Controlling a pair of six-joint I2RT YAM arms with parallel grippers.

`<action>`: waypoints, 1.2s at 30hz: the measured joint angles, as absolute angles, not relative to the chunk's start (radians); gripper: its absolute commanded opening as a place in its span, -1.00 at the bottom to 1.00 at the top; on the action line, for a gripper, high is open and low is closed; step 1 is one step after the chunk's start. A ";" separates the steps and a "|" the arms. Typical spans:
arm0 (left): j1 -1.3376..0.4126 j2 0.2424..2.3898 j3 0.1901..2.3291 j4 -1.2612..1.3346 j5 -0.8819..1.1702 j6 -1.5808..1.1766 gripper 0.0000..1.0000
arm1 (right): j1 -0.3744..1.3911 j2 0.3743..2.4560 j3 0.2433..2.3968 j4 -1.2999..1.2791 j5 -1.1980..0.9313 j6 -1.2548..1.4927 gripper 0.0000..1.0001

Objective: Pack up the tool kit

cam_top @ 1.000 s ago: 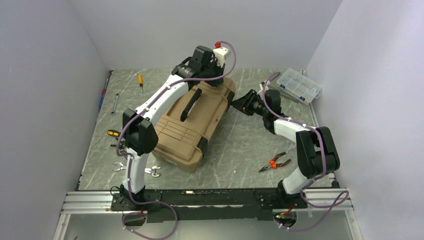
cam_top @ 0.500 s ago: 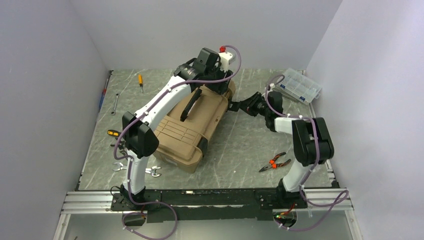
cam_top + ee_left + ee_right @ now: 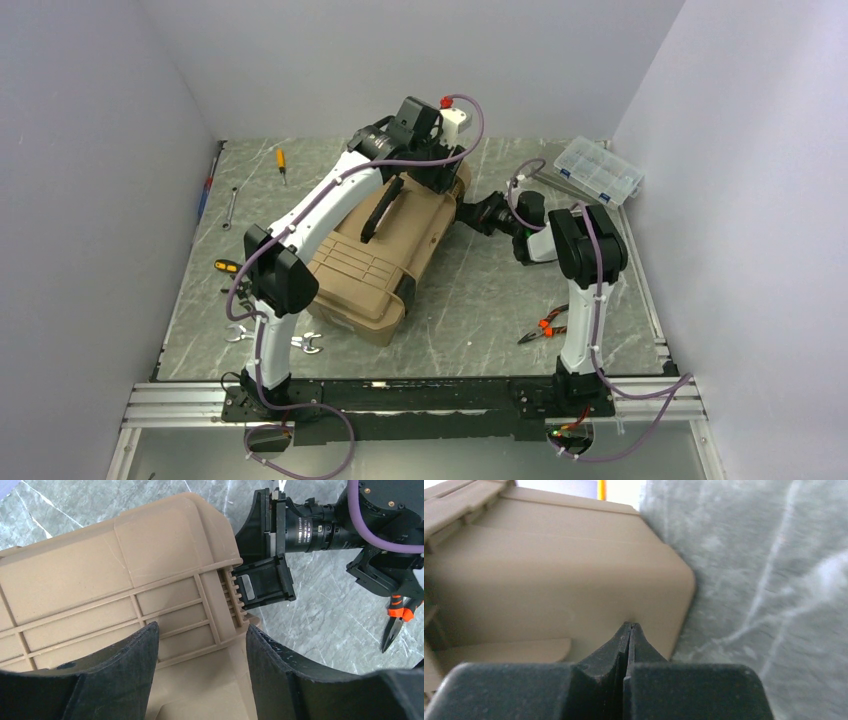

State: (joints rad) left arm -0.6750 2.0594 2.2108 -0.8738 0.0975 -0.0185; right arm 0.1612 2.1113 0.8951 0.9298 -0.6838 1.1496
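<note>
- Toolbox lies slantwise on the table, left of the middle, lid down; its far end sits between the two arms.
- Left gripper hangs over that far end with its jaws wide, both fingers over the top of the ribbed lid and nothing held. It looks placed to steady the box or press on the lid.
- Right gripper has its fingers pressed together on nothing, the tip against the box's tan right wall, likely to nudge or brace it.
- Black latch on the right side sticks out from the box, just beside the right gripper, so it seems undone.
- Pliers near right, a wrench near left and a screwdriver far left lie loose, so packing looks unfinished.
</note>
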 measured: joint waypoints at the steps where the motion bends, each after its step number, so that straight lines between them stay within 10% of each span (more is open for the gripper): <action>1: -0.675 2.059 2.212 -0.876 0.096 -0.018 0.35 | 0.164 2.123 0.898 0.968 -0.694 1.166 -1.00; 16: -0.675 2.060 2.215 -0.883 0.082 -0.011 0.33 | 0.173 2.187 0.827 1.376 -0.824 1.437 -1.00; 25: -0.658 2.072 2.206 -0.839 0.131 -0.020 -0.62 | 0.172 2.106 0.715 1.375 -0.862 1.450 -1.00; 36: -0.612 2.041 2.077 -0.683 0.267 -0.078 -0.80 | 0.160 1.997 0.698 1.397 -0.897 1.436 -1.00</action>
State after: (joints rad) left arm -0.6121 2.0411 2.0766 -0.6827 0.2672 -0.0776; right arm 0.1604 1.9968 0.6975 1.3972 -0.8967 1.4357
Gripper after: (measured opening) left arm 0.097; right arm 0.007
